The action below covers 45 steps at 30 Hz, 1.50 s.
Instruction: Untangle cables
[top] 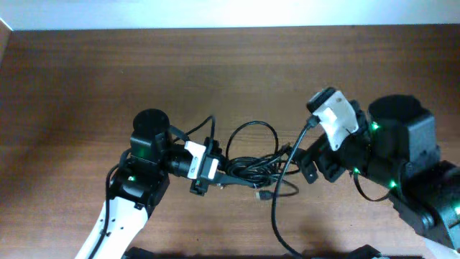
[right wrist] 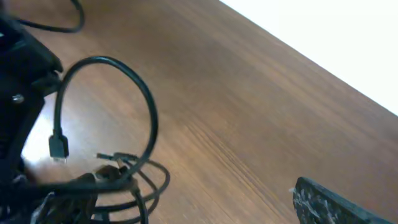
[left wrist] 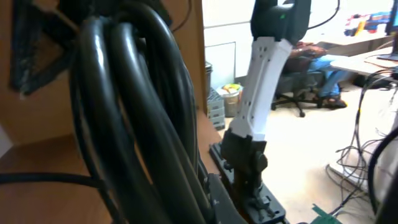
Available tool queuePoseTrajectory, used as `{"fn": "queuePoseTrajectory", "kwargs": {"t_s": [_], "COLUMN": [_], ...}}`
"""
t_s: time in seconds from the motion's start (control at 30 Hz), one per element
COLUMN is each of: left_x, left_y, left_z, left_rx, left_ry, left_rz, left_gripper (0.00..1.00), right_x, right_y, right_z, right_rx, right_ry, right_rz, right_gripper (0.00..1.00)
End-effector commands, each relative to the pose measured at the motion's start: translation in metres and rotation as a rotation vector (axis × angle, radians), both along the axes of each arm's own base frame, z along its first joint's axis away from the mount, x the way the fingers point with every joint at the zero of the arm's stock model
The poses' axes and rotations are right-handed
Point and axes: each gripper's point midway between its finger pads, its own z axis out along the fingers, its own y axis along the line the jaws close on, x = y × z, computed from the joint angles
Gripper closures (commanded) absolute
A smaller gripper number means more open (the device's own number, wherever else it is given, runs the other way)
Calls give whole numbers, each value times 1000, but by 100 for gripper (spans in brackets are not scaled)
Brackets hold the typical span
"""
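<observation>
Cable bundle (top: pixel 251 167) sits just toward 6 o'clock from the centre of the table (top: pixel 108 79). It's a flat knot of black strands, still tangled.

One loop (top: pixel 255 124) stands out of the bundle at 12 o'clock. On your right wrist view the same loop (right wrist: pixel 106 60) arches over bare wood, with the bundle (right wrist: pixel 93 183) at 7 o'clock in that frame. A small plug (right wrist: pixel 58 147) hangs on a short lead inside the loop's left side.

A long cable (top: pixel 277 208) passes over the right-hand side of the bundle. It goes up toward 1 o'clock to the right arm and down toward 6 o'clock, past the near edge of the table.

Your left gripper (top: pixel 221 175) is at 9 o'clock of the bundle, pointing at 3 o'clock and clenched on its left end. The left wrist view confirms this: thick black strands (left wrist: pixel 124 112) fill the frame right at the fingers.

Your right gripper (top: pixel 310 164) is at 3 o'clock of the bundle, just beside the long cable. It is released. The right wrist view shows only one fingertip (right wrist: pixel 320 199) at 5 o'clock, with no cable on it.

The left wrist view also shows the right arm's white link (left wrist: pixel 261 81) upright behind the strands, and office chairs (left wrist: pixel 291 99) beyond it.
</observation>
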Motion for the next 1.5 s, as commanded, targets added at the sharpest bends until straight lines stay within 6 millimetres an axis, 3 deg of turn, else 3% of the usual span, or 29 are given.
{"fn": "queuePoseTrajectory", "kwargs": {"t_s": [0.0,0.07,0.13,0.2,0.4,0.6,0.7,0.93,1.03,1.13,1.33,1.47], "left_x": [10,17,25,19,2,-6,-21,-28,-28,-24,-20,-21], "left_y": [-2,-3,-4,-4,-6,-11,-20,-24,-24,-26,-27,-27], "left_z": [1,-1,-7,-14,-16,-16,-16,-16,-16,-18,-19,-19], "left_rx": [7,15,32,29,9,12,13,14,14,22,29,26], "left_ry": [-31,-33,-8,40,79,82,78,77,78,74,74,73], "left_rz": [65,100,130,51,-85,-117,-177,-201,-201,-174,-151,-160], "left_gripper": [100,100,100,100,100,100,100,100,100,100,100,100], "right_x": [-15,-21,-40,-44,-23,-19,-16,-1,9,4,-25,-24], "right_y": [12,11,11,10,16,16,15,22,13,11,-6,-8], "right_z": [3,5,7,10,1,2,5,-16,-24,-19,3,2], "right_rx": [43,50,35,25,5,1,1,-30,-63,-48,-27,-39], "right_ry": [12,13,-12,-35,-15,-30,-46,30,55,47,-30,-29], "right_rz": [99,110,198,211,197,186,180,177,99,91,78,65], "right_gripper": [1,1,1,1,1,1,1,1,0,0,0,0]}}
